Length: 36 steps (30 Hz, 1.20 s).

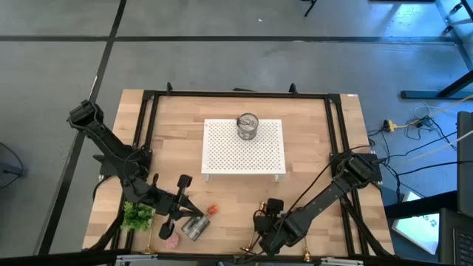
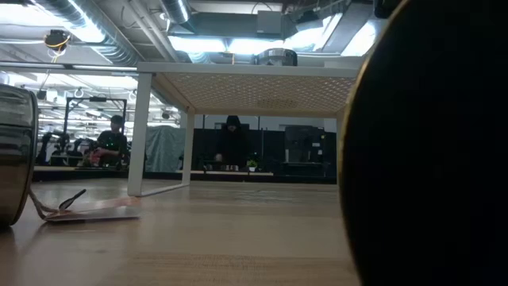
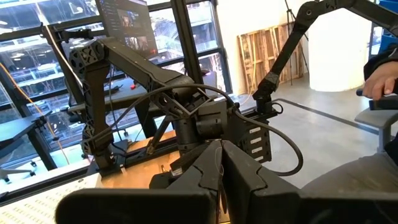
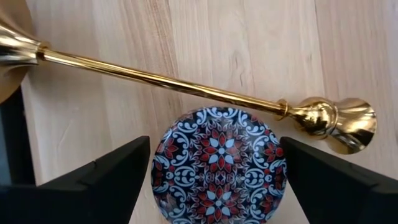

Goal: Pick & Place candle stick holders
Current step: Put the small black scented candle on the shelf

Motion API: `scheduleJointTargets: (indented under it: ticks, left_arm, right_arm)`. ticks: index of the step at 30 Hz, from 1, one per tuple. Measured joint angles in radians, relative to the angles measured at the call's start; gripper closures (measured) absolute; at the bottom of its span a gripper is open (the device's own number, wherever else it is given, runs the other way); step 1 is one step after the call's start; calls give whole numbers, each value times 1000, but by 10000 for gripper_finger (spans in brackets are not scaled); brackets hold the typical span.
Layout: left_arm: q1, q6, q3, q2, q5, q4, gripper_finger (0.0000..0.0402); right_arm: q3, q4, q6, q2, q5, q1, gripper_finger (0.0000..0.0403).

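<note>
A gold candle stick holder (image 4: 180, 84) lies on its side on the wood near the table's front edge, flared base (image 4: 13, 51) at one end and small cup (image 4: 348, 124) at the other; in the high view it shows as a gold glint (image 1: 250, 249). My right gripper (image 4: 214, 186) points steeply down just short of it, open, with a round patterned lid (image 4: 217, 165) between its fingers. Another gold holder (image 1: 150, 241) lies at the near left. My left gripper (image 3: 222, 177) hangs level above the near left, shut on nothing. My right gripper has one finger (image 4: 99, 180) on each side of the patterned lid's rim (image 4: 160, 163), coming from above. Whether the fingers touch the rim, I cannot tell. The lid lies flat on the table.
A white perforated stand (image 1: 222, 151) fills the table's middle, a silver tin (image 1: 247, 127) on top. At the near left are a green plant (image 1: 137, 216), a silver tin (image 1: 194, 228), a pink candle (image 1: 172, 240) and a small orange thing (image 1: 213, 210). A black frame (image 1: 145, 133) borders the table.
</note>
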Motion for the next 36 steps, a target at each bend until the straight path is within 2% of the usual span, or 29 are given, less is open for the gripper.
scheduleJointTargets:
  ticks: [27, 31, 36]
  left_arm:
    - [0, 0, 0, 0, 0, 0, 396]
    - [0, 0, 0, 0, 0, 0, 396]
    - [0, 0, 0, 0, 0, 0, 396]
  right_arm:
    - [0, -5, 45, 23, -28, -11, 87]
    - [2, -26, 95, 21, -97, -21, 104]
    - [13, -44, 111, 19, -140, -21, 103]
